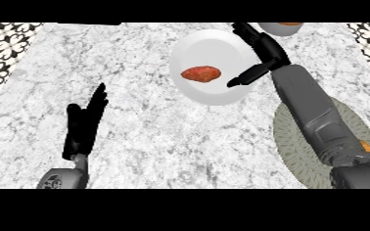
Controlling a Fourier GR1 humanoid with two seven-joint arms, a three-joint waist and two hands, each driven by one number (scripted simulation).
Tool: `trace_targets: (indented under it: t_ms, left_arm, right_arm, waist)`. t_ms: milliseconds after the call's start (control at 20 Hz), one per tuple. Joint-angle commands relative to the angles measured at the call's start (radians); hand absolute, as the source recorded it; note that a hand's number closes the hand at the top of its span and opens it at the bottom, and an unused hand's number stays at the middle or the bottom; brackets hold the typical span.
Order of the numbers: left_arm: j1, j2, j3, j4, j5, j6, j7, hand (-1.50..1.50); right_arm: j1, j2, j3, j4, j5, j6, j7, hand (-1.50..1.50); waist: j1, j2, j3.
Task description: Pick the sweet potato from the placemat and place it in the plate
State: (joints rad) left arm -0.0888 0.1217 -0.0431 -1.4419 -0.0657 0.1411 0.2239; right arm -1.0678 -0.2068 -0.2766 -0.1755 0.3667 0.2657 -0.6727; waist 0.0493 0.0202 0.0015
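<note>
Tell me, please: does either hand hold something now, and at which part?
Nothing is held. The sweet potato lies on the plate, apart from the open right hand beside it. The left hand rests open at the lower left.

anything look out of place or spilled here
Nothing stands out. The orange-brown sweet potato lies inside the round white plate, and the open black right hand is beside it, touching nothing.

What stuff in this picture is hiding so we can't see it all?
- Placemat: head view, partly covered by the right forearm and cut by the right edge.
- Bowl-like thing at the top: cut by the edge, behind the right hand.
- Orange thing: just a sliver at the right edge.
</note>
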Motion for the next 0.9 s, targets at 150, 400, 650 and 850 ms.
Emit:
trace_targets:
  t_ms: [150,400,650,850]
  left_arm:
    - [-0.017,-0.003,0.010,-0.003,-0.003,0.002,0.011,0.00]
    - [0.034,0.015,-0.003,-0.050,0.005,-0.034,-0.005,0.00]
    - [0.016,-0.033,-0.019,-0.032,-0.034,0.027,-0.002,0.00]
    - [0.060,-0.028,-0.022,-0.031,-0.037,0.017,-0.034,0.00]
  right_arm:
    - [-0.003,0.042,0.006,0.015,0.015,-0.096,0.010,-1.50]
    - [-0.009,0.027,0.024,0.040,0.047,-0.161,0.042,-1.50]
    - [0.063,0.001,0.028,0.032,0.054,-0.151,-0.055,-1.50]
    - [0.052,0.000,0.024,0.047,0.059,-0.213,-0.009,-1.50]
  waist:
    - [-0.001,-0.002,0.000]
    - [0.020,0.005,0.000]
    - [0.002,0.002,0.000]
    - [0.010,0.004,0.000]
